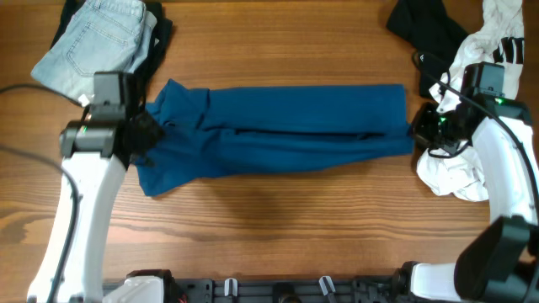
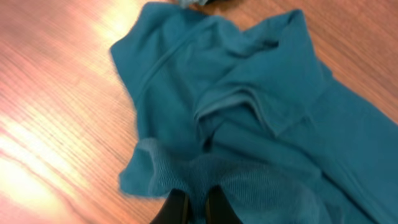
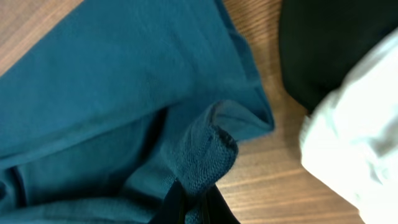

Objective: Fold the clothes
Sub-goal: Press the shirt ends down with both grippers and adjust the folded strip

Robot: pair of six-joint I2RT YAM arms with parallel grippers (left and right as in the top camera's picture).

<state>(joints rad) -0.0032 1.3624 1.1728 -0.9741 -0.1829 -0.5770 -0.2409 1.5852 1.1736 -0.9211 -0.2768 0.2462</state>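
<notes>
A teal-blue garment [image 1: 278, 126] lies stretched lengthwise across the middle of the wooden table, folded into a long band. My left gripper [image 1: 150, 133] is shut on its left end, where the cloth bunches; the left wrist view shows the fingers [image 2: 196, 208] pinching a fold of the teal fabric [image 2: 249, 112]. My right gripper [image 1: 418, 130] is shut on the garment's right end; the right wrist view shows the fingers [image 3: 193, 205] pinching a raised corner of the teal knit [image 3: 124, 81].
Folded light-blue jeans [image 1: 97, 38] on a dark garment lie at the back left. A black garment [image 1: 425, 25] and a white garment [image 1: 493, 34] lie at the back right, with white cloth [image 1: 455, 177] under my right arm.
</notes>
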